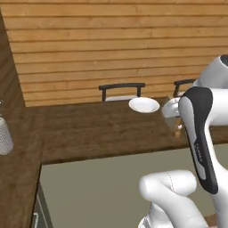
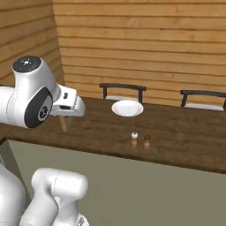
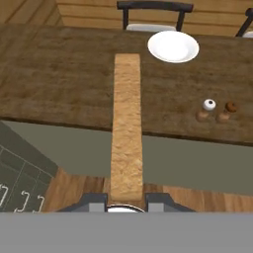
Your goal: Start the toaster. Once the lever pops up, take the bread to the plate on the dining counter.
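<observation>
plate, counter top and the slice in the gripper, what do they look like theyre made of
Plate: plain glossy white, probably ceramic, judging by its smooth, even sheen.
Dining counter: dark brown top with streaky grain, so wood or a wood-look surface, matte; its base is flat grey-green, seemingly painted.
Bread: tan, finely speckled, porous-looking crust edge, clamped in the gripper.

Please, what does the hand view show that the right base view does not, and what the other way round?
Hand view adds: drawers with handles, the wooden floor, and the jaws closed on the near end of the bread. Right base view adds: the white arm. Both share: the bread, the plate, two shakers, a chair and the counter.
</observation>
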